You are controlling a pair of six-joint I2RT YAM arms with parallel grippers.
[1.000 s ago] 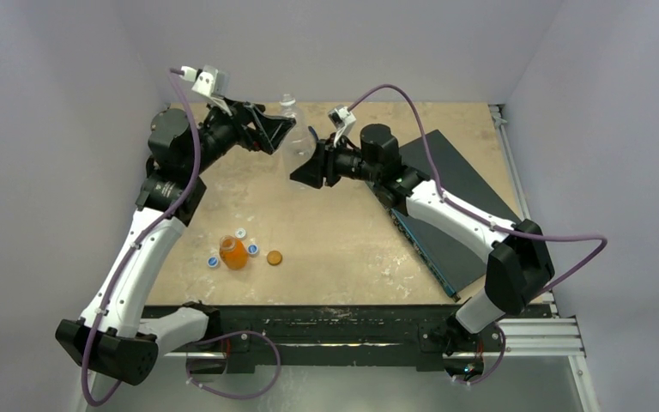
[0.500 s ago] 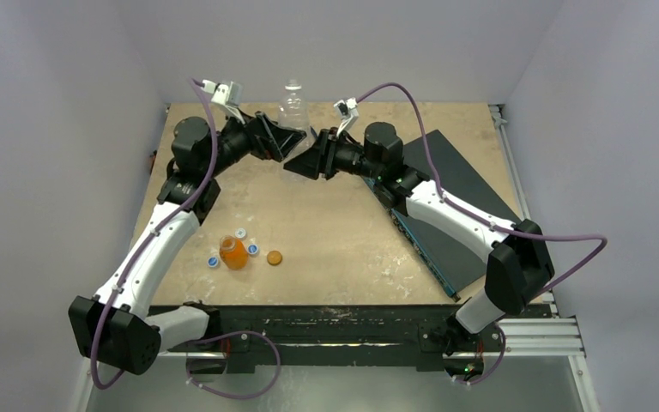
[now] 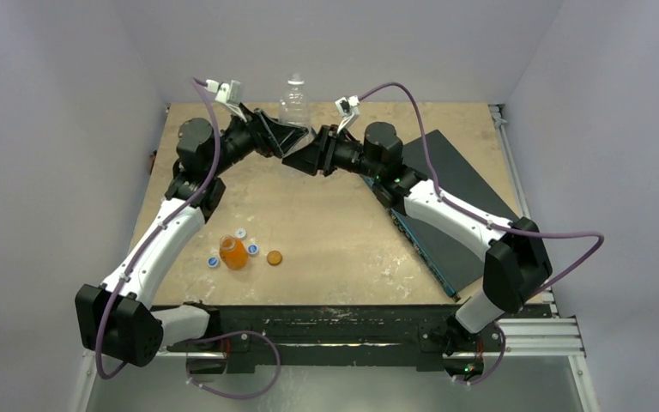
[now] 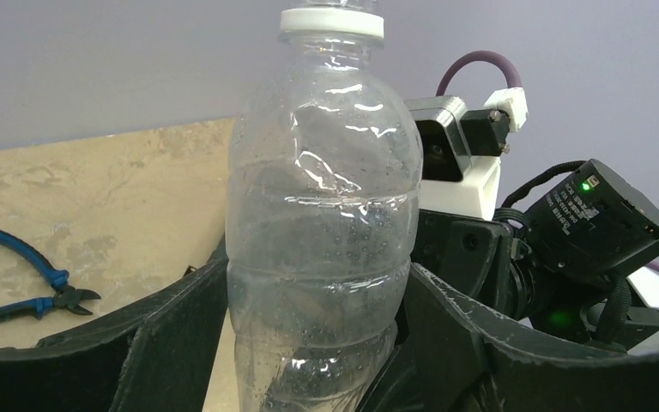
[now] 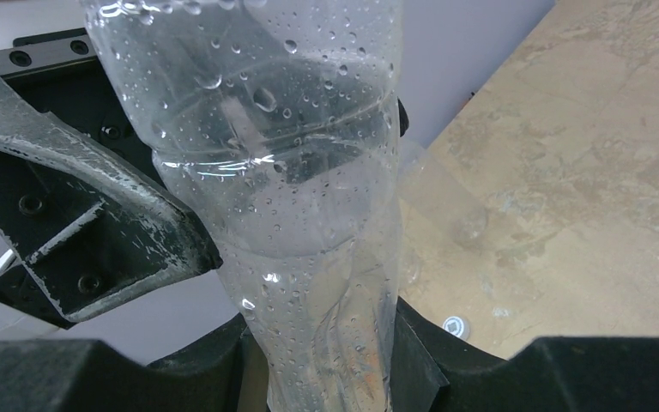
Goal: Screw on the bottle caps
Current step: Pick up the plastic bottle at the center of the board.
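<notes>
Pale lavender walls close in around a tan, scuffed tabletop (image 3: 335,232), and I'm watching both arms meet at its 12 o'clock edge. A tall clear plastic bottle (image 3: 293,101) stands upright there, beaded with droplets inside, and a white ring sits round its neck, with the clear mouth bare above it.

From the left wrist camera, my left gripper (image 3: 285,136) has its black fingers lying against both flanks of the bottle's lower half, and is still closing on it. My right gripper (image 3: 302,154) comes in from the 3 o'clock side and is pinched on the bottle lower down, near the base. The two grippers nearly touch each other.

Down at 7 o'clock on the table stands a small squat orange bottle (image 3: 233,253), well apart from the arms. Three small blue-and-white round caps (image 3: 252,250) ring it closely, and a flat orange-brown cap (image 3: 275,257) lies just to its 3 o'clock side.

A dark rectangular panel (image 3: 455,189) lies at 3 o'clock under my right arm. Blue-handled pliers (image 4: 26,287) rest on the table beyond the bottle.
</notes>
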